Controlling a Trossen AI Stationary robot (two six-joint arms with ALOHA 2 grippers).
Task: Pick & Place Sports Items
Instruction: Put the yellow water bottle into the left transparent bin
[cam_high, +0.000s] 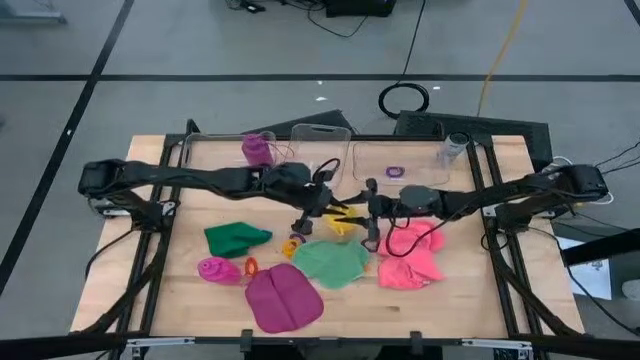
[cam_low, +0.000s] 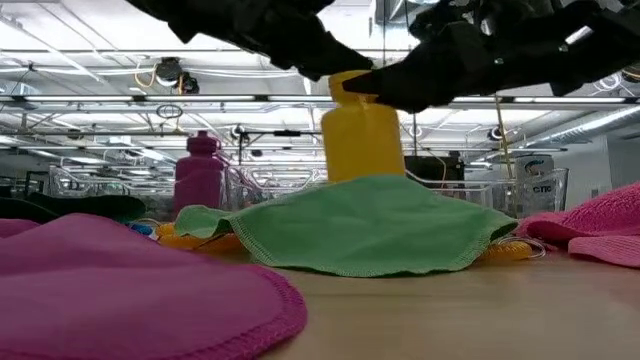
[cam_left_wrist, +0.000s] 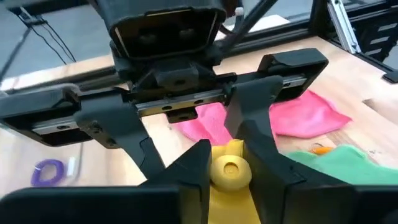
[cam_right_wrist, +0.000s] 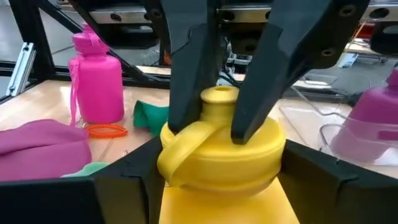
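Yellow, smooth plastic bottle (cam_low: 362, 138) stands upright, cap skyward; left end effector (cam_left_wrist: 231, 163) pinches its cap, right end effector (cam_right_wrist: 219, 127) clasps the cap too.

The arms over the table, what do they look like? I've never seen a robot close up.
Both are slim and matte black, built from jointed segments, with thin black cables looping along them. The left gripper and right gripper each end in two flat, tapering black fingers sliding on a silvery metal rail below a boxy black housing. I can't make out any markings.
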